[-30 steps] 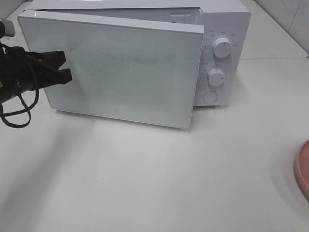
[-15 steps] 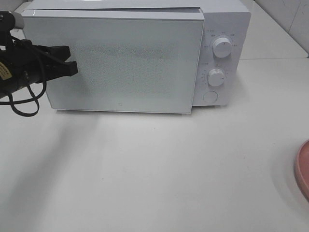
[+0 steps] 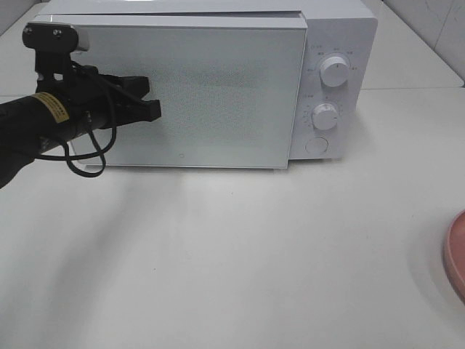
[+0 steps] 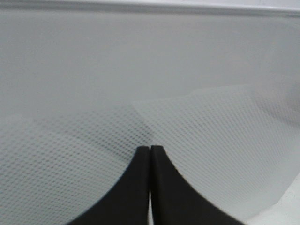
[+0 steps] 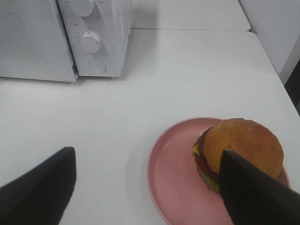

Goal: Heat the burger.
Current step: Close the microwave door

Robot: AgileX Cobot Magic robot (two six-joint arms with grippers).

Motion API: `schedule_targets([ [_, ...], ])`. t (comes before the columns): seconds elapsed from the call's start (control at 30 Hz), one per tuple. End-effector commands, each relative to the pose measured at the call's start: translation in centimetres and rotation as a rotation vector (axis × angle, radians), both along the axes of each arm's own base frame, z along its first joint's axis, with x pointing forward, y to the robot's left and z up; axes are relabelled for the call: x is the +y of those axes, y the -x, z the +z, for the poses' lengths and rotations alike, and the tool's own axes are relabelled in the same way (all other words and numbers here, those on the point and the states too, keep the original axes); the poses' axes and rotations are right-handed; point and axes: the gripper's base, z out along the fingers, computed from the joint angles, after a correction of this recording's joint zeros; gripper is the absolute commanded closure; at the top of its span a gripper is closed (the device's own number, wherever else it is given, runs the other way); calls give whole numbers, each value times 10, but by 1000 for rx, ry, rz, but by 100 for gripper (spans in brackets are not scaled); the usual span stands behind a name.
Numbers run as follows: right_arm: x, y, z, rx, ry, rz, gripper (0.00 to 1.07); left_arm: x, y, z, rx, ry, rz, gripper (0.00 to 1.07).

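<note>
The burger (image 5: 239, 152) sits upright on a round pink plate (image 5: 171, 180), bun crown up and layers stacked level, so its axis runs straight up from the plate; it is round and has no clear long side. It lies toward one side of the plate, not at its centre. The plate rests on the white counter (image 3: 240, 254) at its right edge, well apart from the white microwave (image 3: 341, 43) that stands along the back edge.

The right gripper (image 5: 147, 187) hangs above the counter with its two dark fingers spread wide, one over bare counter and the other overlapping the burger's bun in the wrist view; nothing is held between them.

The left gripper (image 3: 154, 109) has its fingers pressed together, tips against the microwave door (image 3: 218, 94), which is still slightly ajar.
</note>
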Motion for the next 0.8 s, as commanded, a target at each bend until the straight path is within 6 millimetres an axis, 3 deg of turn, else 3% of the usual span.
schedule_targets([
  [0.03,0,5,0,-46,6,-2,32,-12,-8,2,3,15,11,107],
  [0.57,0,5,0,-46,6,-2,32,-67,-40,19,-46,51,-35,107],
  [0.8,0,5,0,-46,6,-2,32,-77,-52,27,-65,65,-39,107],
])
